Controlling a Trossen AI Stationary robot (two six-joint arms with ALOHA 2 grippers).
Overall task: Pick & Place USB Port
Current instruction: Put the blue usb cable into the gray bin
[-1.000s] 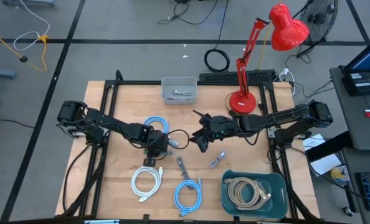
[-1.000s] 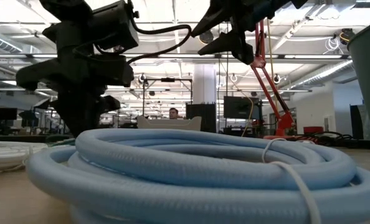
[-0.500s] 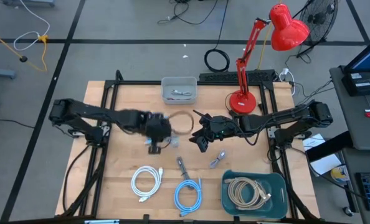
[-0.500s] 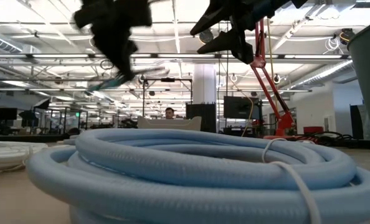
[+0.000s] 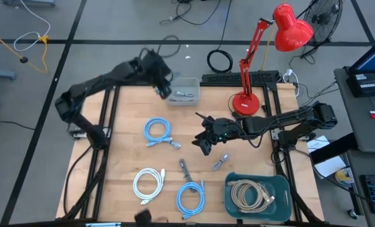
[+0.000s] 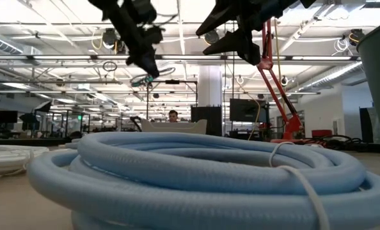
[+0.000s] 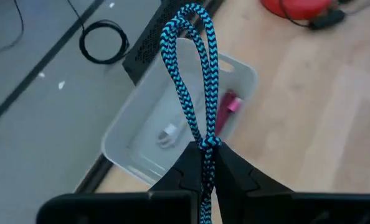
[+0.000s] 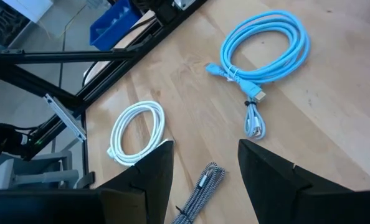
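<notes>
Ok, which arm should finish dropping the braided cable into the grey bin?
Left. Its end effector is shut on the blue-black braided cable right above the grey bin. The right end effector hangs open mid-table, holding nothing.

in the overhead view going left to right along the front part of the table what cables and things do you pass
white coiled cable → grey braided cable → light blue coiled cable → small silver cable → teal bin holding a beige coiled cable
</notes>
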